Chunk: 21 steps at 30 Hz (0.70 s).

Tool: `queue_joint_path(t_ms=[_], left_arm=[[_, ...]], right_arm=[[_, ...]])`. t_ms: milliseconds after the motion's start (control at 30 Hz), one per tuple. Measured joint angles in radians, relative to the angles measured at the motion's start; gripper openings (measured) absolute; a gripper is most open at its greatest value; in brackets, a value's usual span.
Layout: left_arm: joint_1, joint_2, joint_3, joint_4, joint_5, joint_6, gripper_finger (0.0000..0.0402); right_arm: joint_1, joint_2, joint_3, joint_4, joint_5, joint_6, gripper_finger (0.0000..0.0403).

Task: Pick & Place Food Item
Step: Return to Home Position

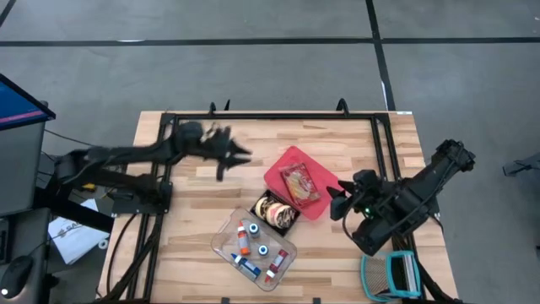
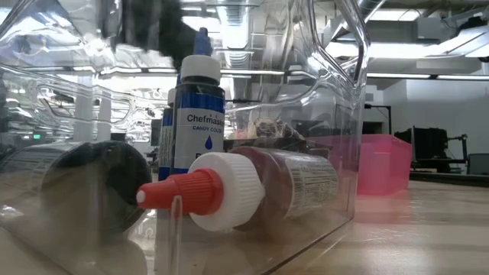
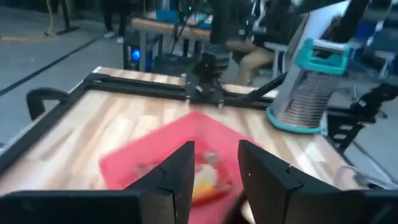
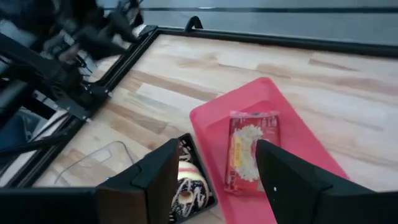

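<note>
Left gripper [image 1: 232,156]: we see it hover over the bare wood toward the far left of the table, well apart from the bins. Its fingers [image 3: 177,177] are spread with nothing between them.
Right gripper [image 1: 340,196]: it sits just beside the right edge of the pink bin [image 1: 278,173], with the jaws half open and empty.
Popcorn bag [image 1: 299,184]: it lies flat inside the pink bin, and neither gripper touches it.
Food coloring bottles: they are inside the transparent bin [image 1: 226,245]. A blue Chefmaster bottle [image 2: 200,114] stands upright and a red-capped bottle [image 2: 229,191] lies on its side.
Black tray [image 1: 277,211]: it rests between the two bins, just beside the pink one, and holds iced pastries.
Step in hand: we judge the sorting finished, since every item we can make out is already in a container. What remains is sending both arms home.
Next move: each arm needs to lift and fold back to its own side. We think the right gripper is already well above the pink bin's rim. The left arm's way looks free.
</note>
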Motion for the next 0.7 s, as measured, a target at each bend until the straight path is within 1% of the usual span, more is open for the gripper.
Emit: queue_joint_path(t_ms=[67,167,233,267,367,433,533,700], left_arm=[[-0.039,-0.105,-0.144,0.075,-0.081,-0.053,0.0114],[-0.105,-0.225,-0.34,0.224,-0.233,-0.144,0.0107],[-0.149,-0.27,-0.431,0.336,-0.32,-0.177,0.0103],[-0.172,-0.281,-0.47,0.367,-0.351,-0.187,0.0101],[-0.238,-0.3,-0.543,0.449,-0.423,-0.192,0.0097],[-0.274,-0.318,-0.575,0.471,-0.461,-0.177,0.0095],[-0.301,-0.354,-0.625,0.457,-0.495,-0.157,0.0093],[-0.292,-0.438,-0.624,0.359,-0.498,-0.105,0.0089]], right_arm=[[0.009,0.0,-0.005,0.0,0.0,0.03,0.0205],[0.012,0.0,-0.004,0.016,0.0,0.027,0.0205],[0.012,-0.007,-0.004,0.023,-0.001,0.024,0.0205],[0.012,-0.01,-0.004,0.027,-0.001,0.018,0.0205],[0.0,-0.021,-0.004,0.054,-0.005,-0.027,0.0205],[-0.015,-0.031,-0.004,0.08,-0.01,-0.07,0.0205],[-0.042,-0.044,-0.004,0.127,-0.013,-0.149,0.0205],[-0.088,-0.044,-0.004,0.212,-0.027,-0.285,0.0205]])
